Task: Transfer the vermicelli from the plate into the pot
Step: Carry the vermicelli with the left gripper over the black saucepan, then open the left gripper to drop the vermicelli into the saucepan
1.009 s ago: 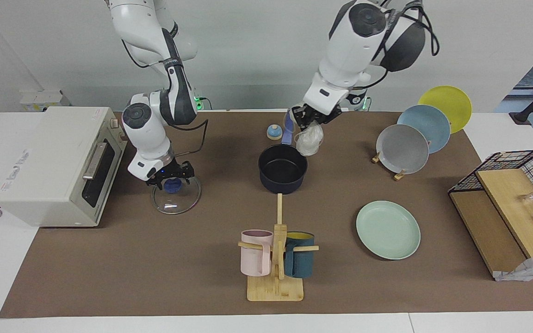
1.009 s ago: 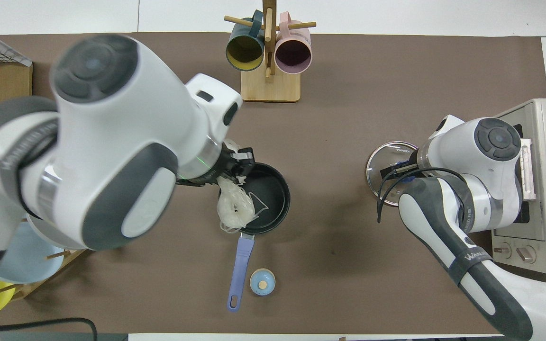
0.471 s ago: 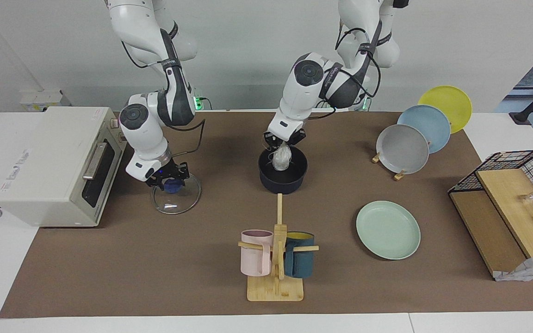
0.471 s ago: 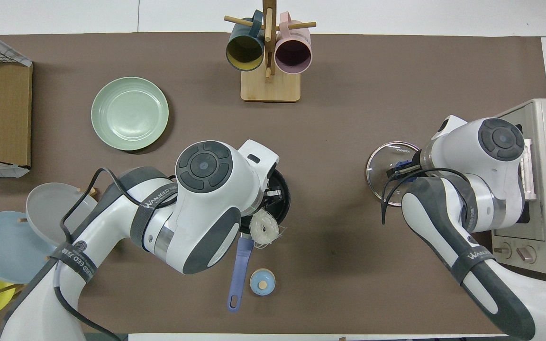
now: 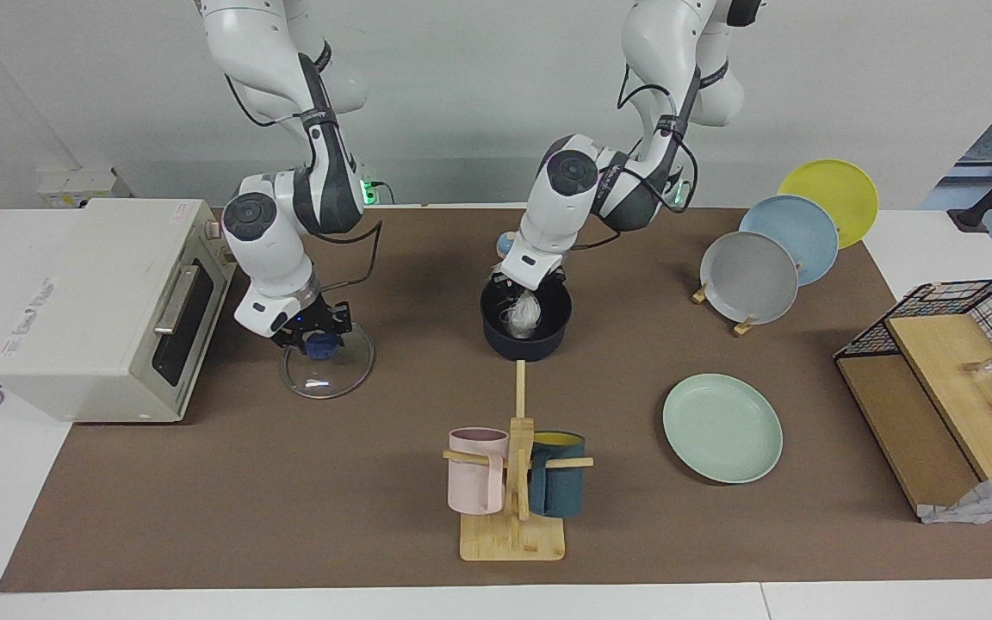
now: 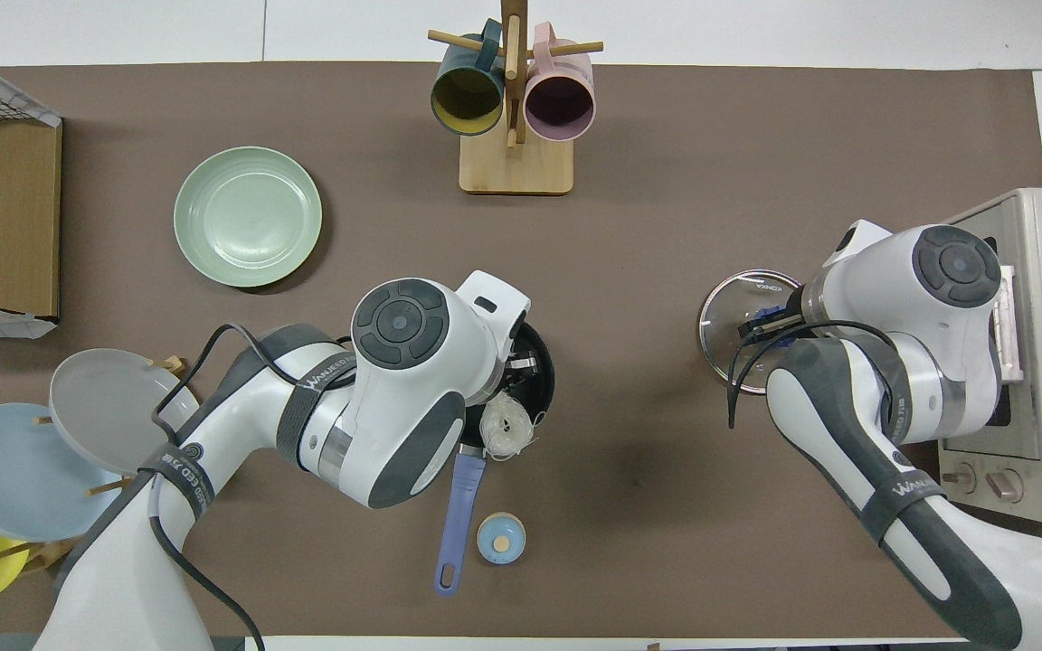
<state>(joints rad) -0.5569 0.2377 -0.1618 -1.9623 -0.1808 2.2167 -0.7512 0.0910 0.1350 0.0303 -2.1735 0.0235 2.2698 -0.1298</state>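
The dark navy pot stands mid-table, its long blue handle pointing toward the robots. My left gripper is down at the pot's rim, shut on the whitish vermicelli, which hangs into the pot; the overhead view shows the clump at the rim by the handle. The mint-green plate lies bare, farther from the robots, toward the left arm's end. My right gripper waits, shut on the blue knob of a glass lid resting on the table.
A toaster oven stands at the right arm's end. A wooden mug rack holds a pink and a teal mug. Upright grey, blue and yellow plates and a wire basket are at the left arm's end. A small blue bell sits beside the pot's handle.
My left gripper came down from above the pot's left side to the pot, lowering the vermicelli into it. The right arm barely moved.
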